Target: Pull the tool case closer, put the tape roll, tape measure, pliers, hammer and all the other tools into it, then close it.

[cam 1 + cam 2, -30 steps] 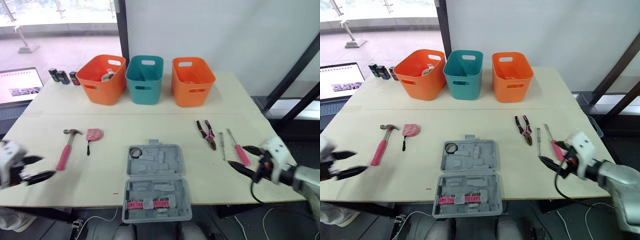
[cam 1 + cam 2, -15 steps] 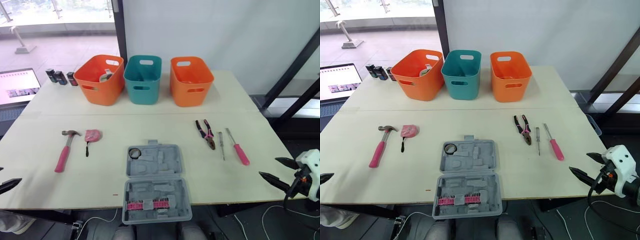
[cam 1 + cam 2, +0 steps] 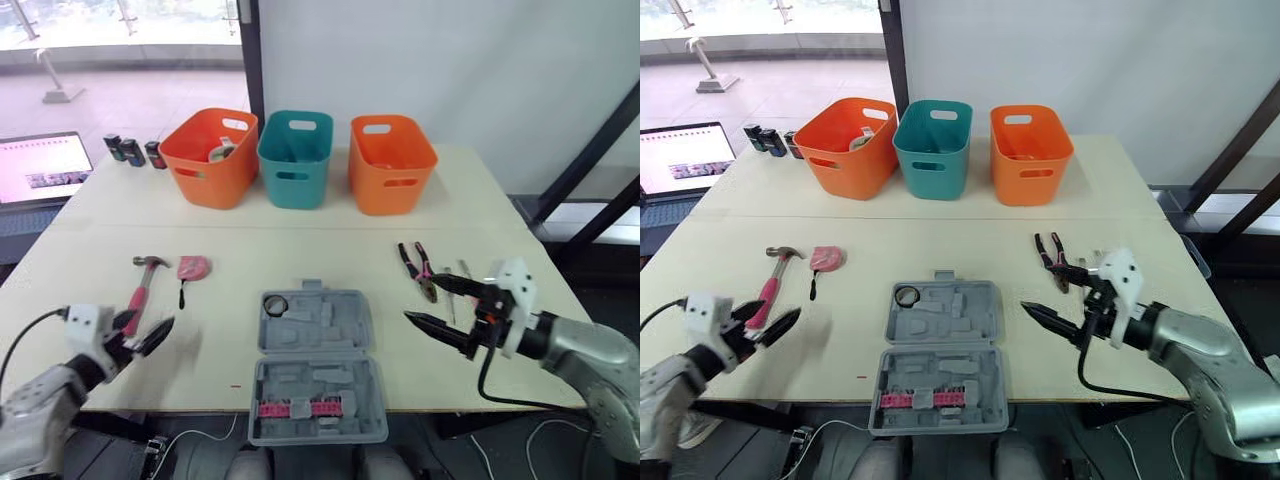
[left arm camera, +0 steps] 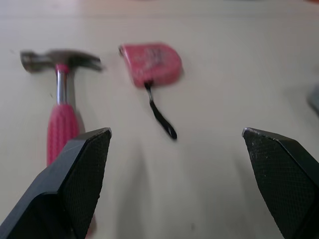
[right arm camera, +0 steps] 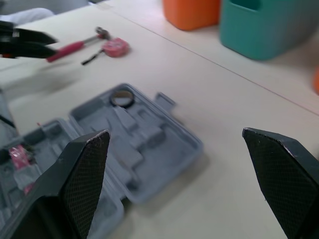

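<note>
Just left of the right gripper [image 3: 421,299], fingers apart: the open tool case [image 3: 318,335]

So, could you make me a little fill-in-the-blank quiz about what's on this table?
1. The case has its lid ___.
2. The hammer has a ___ handle.
3. The teal bin stands between two ___ ones.
4. The pliers lie on the robot's ___ side of the case.

Missing words: open; pink; orange; right.
</note>
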`<state>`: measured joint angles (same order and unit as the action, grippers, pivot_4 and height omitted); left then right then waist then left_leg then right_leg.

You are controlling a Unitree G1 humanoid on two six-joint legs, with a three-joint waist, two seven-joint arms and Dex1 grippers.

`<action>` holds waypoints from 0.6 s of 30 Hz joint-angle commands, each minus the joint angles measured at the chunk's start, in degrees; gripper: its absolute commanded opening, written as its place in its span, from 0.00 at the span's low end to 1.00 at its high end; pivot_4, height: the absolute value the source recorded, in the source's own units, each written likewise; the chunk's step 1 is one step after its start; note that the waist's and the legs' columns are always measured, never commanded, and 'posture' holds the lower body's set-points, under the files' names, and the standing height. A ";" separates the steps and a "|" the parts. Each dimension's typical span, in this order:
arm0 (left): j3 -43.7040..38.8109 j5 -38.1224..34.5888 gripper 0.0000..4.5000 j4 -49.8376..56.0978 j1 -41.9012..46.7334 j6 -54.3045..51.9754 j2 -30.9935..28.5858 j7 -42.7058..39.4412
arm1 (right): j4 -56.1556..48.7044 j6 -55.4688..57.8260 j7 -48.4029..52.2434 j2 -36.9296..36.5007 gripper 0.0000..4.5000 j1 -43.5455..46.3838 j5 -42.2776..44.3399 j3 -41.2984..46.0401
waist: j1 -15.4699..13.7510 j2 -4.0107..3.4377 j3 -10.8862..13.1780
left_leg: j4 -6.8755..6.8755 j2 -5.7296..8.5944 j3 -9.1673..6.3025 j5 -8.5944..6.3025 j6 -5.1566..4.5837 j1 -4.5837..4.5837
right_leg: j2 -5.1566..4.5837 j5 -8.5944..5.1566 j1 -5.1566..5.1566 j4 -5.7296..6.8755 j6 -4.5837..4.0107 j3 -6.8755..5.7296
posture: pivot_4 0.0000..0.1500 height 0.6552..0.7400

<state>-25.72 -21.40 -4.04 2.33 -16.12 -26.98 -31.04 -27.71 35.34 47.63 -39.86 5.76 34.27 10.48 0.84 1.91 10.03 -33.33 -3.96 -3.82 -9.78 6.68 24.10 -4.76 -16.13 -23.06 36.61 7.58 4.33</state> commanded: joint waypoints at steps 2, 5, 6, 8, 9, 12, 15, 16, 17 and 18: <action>3.87 5.43 0.98 -2.87 5.46 1.81 3.17 9.16 | 1.46 -1.17 -0.16 1.79 1.00 6.82 -2.37 -7.22 | -0.05 -0.01 -0.01 | -0.07 0.00 -0.04 0.00 0.00 0.00 | 0.03 0.01 0.05 0.00 0.03 -0.01 | 1.00 1.00; 6.16 7.92 0.98 -10.43 9.80 3.30 3.85 11.38 | 3.65 -1.63 -0.45 2.17 1.00 10.26 -4.84 -10.68 | 0.09 0.00 -0.01 | -0.04 0.00 -0.03 -0.01 -0.01 0.02 | 0.03 0.09 0.10 -0.16 0.18 0.00 | 1.00 1.00; 6.45 8.02 0.98 -13.52 11.48 3.68 4.05 11.61 | 4.13 -1.80 -0.51 2.36 1.00 10.92 -5.21 -11.18 | 0.01 0.00 -0.01 | -0.02 0.00 -0.04 -0.01 -0.01 0.03 | 0.03 0.10 0.08 -0.16 0.20 -0.02 | 1.00 1.00; 6.56 8.58 0.98 -18.54 13.98 5.16 3.93 12.45 | 4.63 -2.12 -0.40 2.50 1.00 11.65 -5.62 -11.62 | -0.04 -0.01 0.00 | 0.00 0.00 -0.06 -0.01 -0.01 0.03 | 0.05 0.12 0.08 -0.16 0.22 -0.04 | 1.00 1.00; 6.59 8.87 0.98 -20.60 14.96 5.83 3.77 12.82 | 4.80 -2.18 -0.34 2.53 1.00 11.94 -5.68 -11.71 | -0.05 0.00 0.00 | 0.00 0.00 -0.08 -0.01 -0.01 0.03 | 0.05 0.13 0.08 -0.16 0.24 -0.05 | 1.00 1.00; 7.75 9.13 0.98 -26.73 17.83 7.64 3.59 10.83 | 5.09 -2.05 -0.14 2.48 1.00 13.05 -5.69 -11.63 | -0.05 0.00 0.00 | 0.00 0.00 -0.08 -0.01 -0.01 0.06 | 0.04 0.14 0.09 -0.18 0.25 -0.06 | 1.00 1.00; 8.79 9.77 0.98 -31.19 19.80 9.36 4.15 9.83 | 5.34 -1.98 0.11 2.14 1.00 13.47 -5.80 -11.28 | -0.20 -0.03 -0.02 | 0.00 0.00 -0.11 0.00 0.01 0.05 | 0.05 0.15 0.10 -0.17 0.25 -0.09 | 1.00 1.00; 8.94 9.90 0.98 -32.26 20.18 9.87 4.31 9.65 | 5.42 -2.01 0.14 2.06 1.00 13.53 -5.91 -11.24 | -0.27 -0.03 -0.02 | 0.00 0.00 -0.12 0.01 0.02 0.04 | 0.05 0.15 0.14 -0.17 0.26 -0.10 | 1.00 1.00; 9.16 10.03 0.98 -33.24 20.49 10.31 4.42 9.32 | 5.44 -1.99 0.17 1.98 1.00 13.55 -5.93 -11.17 | -0.31 -0.03 -0.02 | -0.01 0.01 -0.13 0.01 0.02 0.03 | 0.05 0.15 0.19 -0.19 0.26 -0.11 | 1.00 1.00; 9.50 10.40 0.98 -34.37 20.81 11.19 4.51 9.19 | 5.38 -1.90 0.13 1.93 1.00 13.56 -5.87 -11.00 | -0.33 -0.05 -0.03 | -0.01 0.02 -0.14 0.01 0.02 0.02 | 0.05 0.15 0.21 -0.20 0.26 -0.10 | 1.00 1.00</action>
<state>-17.47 -11.70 -36.64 22.96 -5.65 -22.66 -21.03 -21.45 34.09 47.63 -37.26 18.60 28.33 -1.91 0.51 1.86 10.00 -33.34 -3.94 -3.96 -9.77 6.70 24.13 -4.72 -15.98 -22.85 36.41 7.84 4.22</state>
